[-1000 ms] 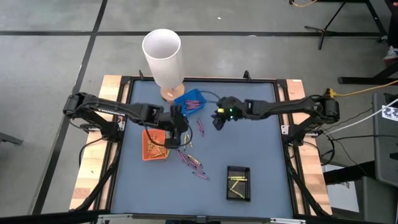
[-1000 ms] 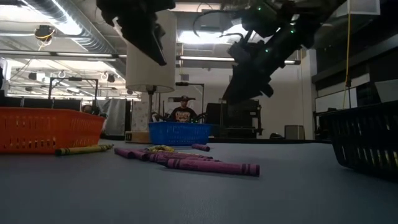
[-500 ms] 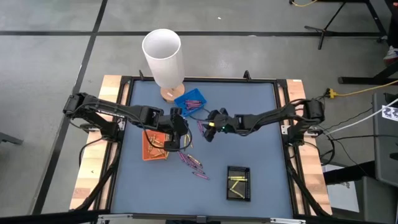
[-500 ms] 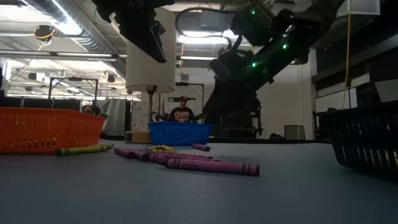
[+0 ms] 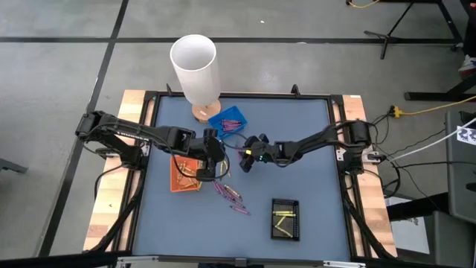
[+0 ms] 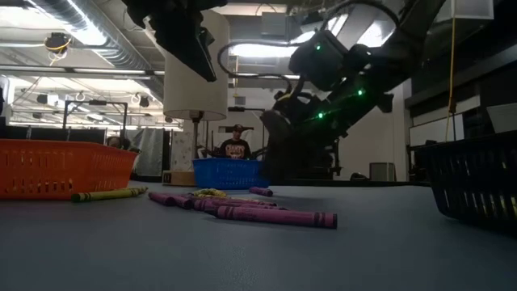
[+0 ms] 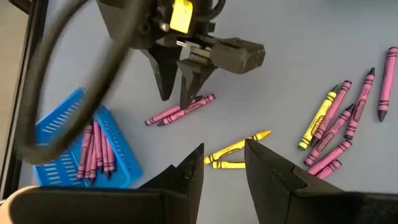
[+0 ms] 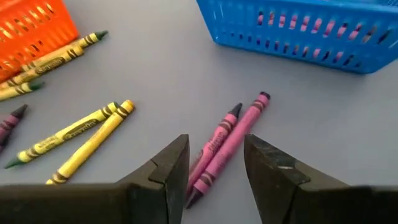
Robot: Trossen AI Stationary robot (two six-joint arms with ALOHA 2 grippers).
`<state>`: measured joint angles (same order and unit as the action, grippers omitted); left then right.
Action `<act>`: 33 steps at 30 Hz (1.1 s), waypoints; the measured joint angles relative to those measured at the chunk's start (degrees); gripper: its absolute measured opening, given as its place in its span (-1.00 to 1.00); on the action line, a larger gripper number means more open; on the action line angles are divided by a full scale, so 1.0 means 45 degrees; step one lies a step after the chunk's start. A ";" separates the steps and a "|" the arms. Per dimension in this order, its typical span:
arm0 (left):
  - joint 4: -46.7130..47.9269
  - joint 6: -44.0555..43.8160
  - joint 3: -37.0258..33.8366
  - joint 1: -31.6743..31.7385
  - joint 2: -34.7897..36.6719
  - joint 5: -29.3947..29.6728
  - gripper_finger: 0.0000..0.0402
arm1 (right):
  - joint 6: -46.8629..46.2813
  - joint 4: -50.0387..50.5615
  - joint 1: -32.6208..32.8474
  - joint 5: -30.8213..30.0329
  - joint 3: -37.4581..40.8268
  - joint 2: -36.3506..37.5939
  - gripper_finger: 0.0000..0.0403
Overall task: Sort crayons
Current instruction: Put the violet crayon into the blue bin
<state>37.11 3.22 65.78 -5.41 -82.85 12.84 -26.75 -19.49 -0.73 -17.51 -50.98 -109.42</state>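
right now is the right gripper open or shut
Open. In the right wrist view the right gripper shows a clear gap between its fingers, empty, poised over two pink crayons lying on the table beside the blue tray.

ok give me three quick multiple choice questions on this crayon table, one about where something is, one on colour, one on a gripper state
1. What lies directly below the right gripper?
A. a pair of pink crayons
B. the black tray
C. the white cylinder

2. What colour are the crayons in the blue tray?
A. yellow
B. pink
C. green

3. How is the left gripper?
A. shut on a crayon
B. open, empty
C. out of view

Answers: 1 A, the pair shows between its fingers; 2 B, pink sticks fill the tray; 3 B, a clear gap, nothing held.
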 joint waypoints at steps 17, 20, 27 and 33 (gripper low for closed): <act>-0.0036 -0.0019 0.0000 0.0000 -0.0005 -0.0005 -0.51 | 0.0001 -0.0179 0.0005 -0.0557 -0.0024 -0.0793 -0.25; -0.0038 -0.0019 0.0000 0.0000 -0.0005 -0.0003 -0.51 | 0.0001 -0.0145 0.0010 -0.0560 -0.0024 -0.0793 -0.25; -0.0041 -0.0019 0.0000 0.0000 -0.0005 -0.0005 -0.51 | 0.0467 0.0002 0.0480 -0.0772 -0.0010 -0.0846 -0.25; -0.0056 -0.0019 0.0000 0.0000 -0.0005 -0.0005 -0.51 | 0.0723 0.0049 0.0669 -0.0879 -0.0015 -0.0846 -0.25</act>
<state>36.86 3.14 65.78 -5.41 -82.87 12.82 -23.49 -19.27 2.28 -21.46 -51.05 -113.23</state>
